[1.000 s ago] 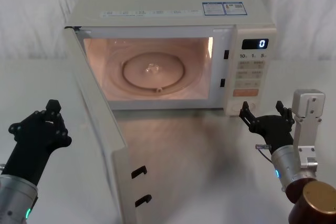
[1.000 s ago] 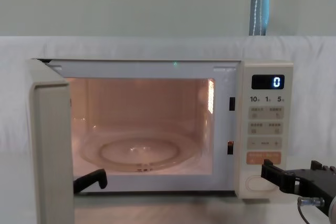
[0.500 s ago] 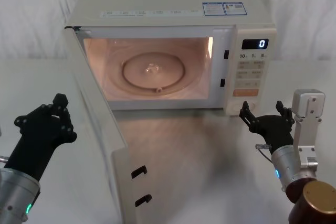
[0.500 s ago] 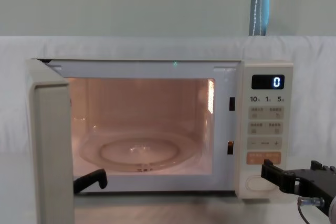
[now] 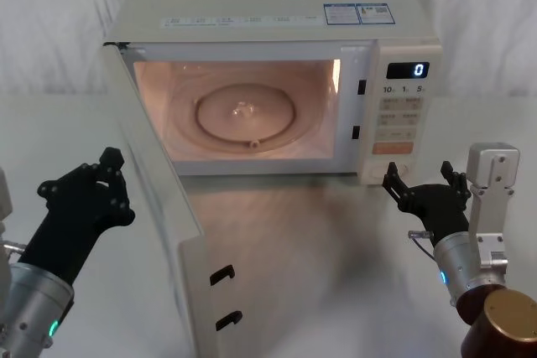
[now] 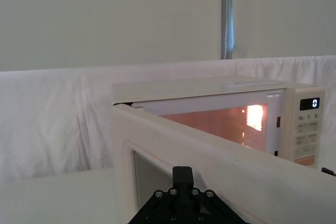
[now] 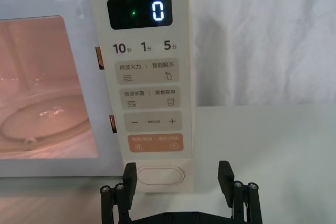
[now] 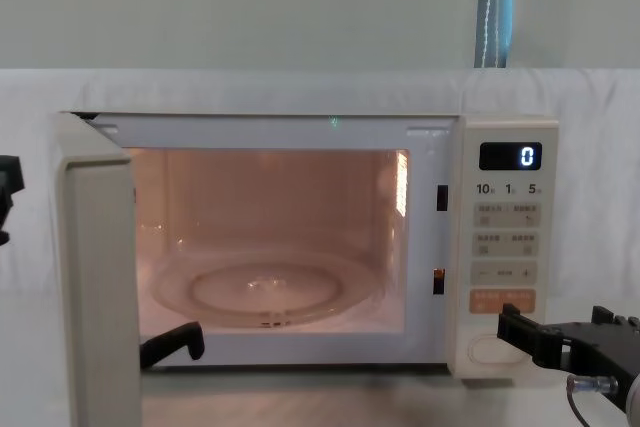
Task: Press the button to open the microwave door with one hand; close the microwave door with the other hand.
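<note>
One microwave door (image 5: 159, 207), swung wide toward the counter's (image 5: 336, 241) front edge. One button (image 7: 160, 174) at the control panel's foot. Two grippers: right gripper (image 5: 426, 184) spread, just before the button; left gripper (image 5: 88, 194) near the door's outer face, fingers' state indiscernible.

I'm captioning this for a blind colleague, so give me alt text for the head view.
A cream microwave sits with the microwave door swung wide open and its lit cavity showing a glass turntable. The left gripper is just outside the door; the right gripper, open, is before the button.
</note>
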